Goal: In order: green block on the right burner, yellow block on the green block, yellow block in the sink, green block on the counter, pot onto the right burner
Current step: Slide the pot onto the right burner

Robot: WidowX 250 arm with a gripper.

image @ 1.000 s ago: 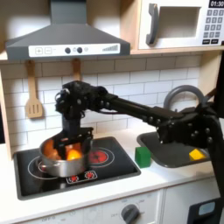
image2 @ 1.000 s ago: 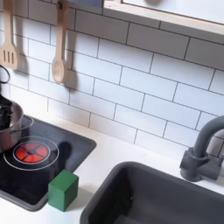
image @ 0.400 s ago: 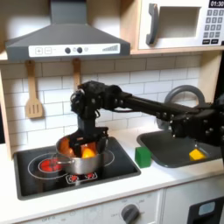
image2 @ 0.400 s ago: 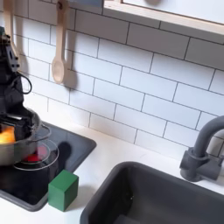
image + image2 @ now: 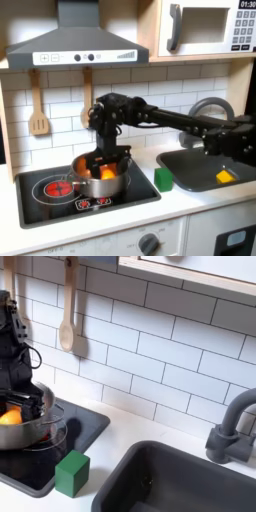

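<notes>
While the gripper (image 5: 105, 158) sits down at the rim of the steel pot (image 5: 98, 181) on the black cooktop (image 5: 45, 202), its jaws are spread, not clamped on the rim. The green block (image 5: 163, 179) stands on the off-white counter (image 5: 200, 205) just beside the cooktop's edge, and the yellow block (image 5: 224, 176) lies in the grey sink (image 5: 190, 165). If the slide runs too far toward the first exterior view's right, the pot could overshoot the burner and knock the block; an uneven push could tip it and spill the orange piece (image 5: 11, 416)
</notes>
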